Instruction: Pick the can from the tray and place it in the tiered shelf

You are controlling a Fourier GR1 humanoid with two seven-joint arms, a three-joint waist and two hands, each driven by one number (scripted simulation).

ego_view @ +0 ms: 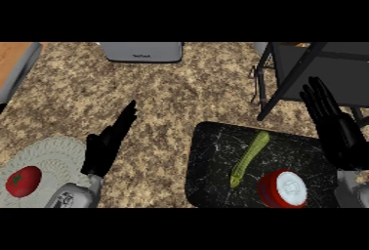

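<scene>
A red can with a white lid stands upright on the black tray, near the tray's front right. Beside it on the tray lies a green vegetable. The dark tiered shelf stands at the back right of the counter. My right hand is open, fingers straight, over the tray's right edge, behind and right of the can and apart from it. At the left of the tray my left hand is open, fingers up, holding nothing.
A tomato lies on a pale round plate at the front left. A grey toaster stands at the back centre. Wooden floor shows at the back left. Speckled counter lies between plate and tray.
</scene>
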